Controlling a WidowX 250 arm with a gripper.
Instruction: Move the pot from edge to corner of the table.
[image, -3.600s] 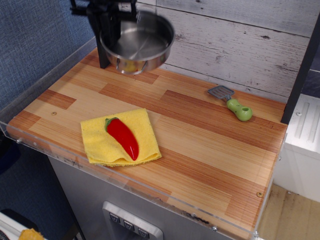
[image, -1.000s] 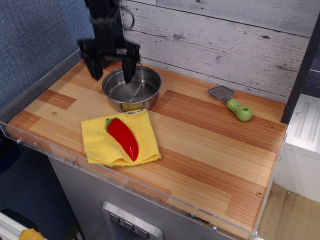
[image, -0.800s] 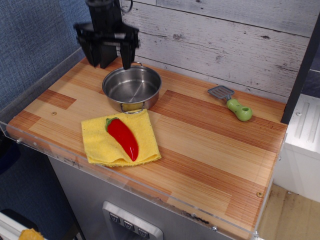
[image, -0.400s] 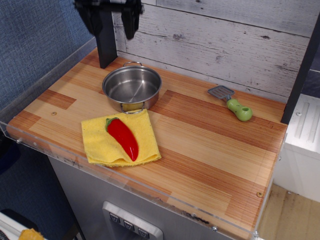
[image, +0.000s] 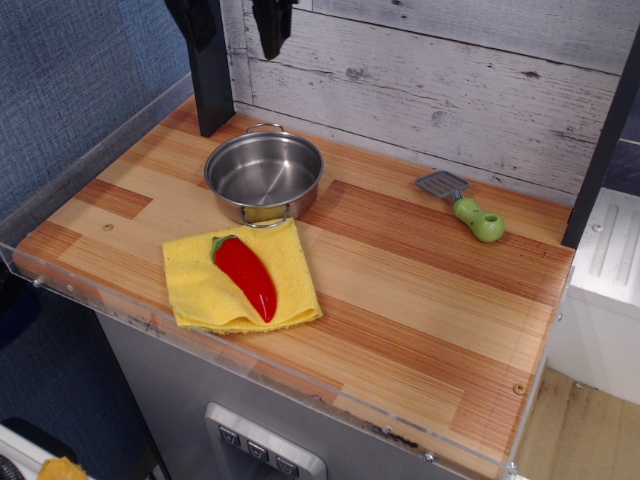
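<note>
The table (image: 420, 300) carries the pot (image: 264, 177) near its far-left corner, a yellow cloth (image: 240, 278) touching the pot's near side, and a green-handled spatula (image: 464, 205) well right of the pot.

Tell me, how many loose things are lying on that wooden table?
4. A steel pot near the back left corner, a yellow cloth just in front of it, a red pepper lying on that cloth, and a green-handled spatula by the back wall on the right.
</note>
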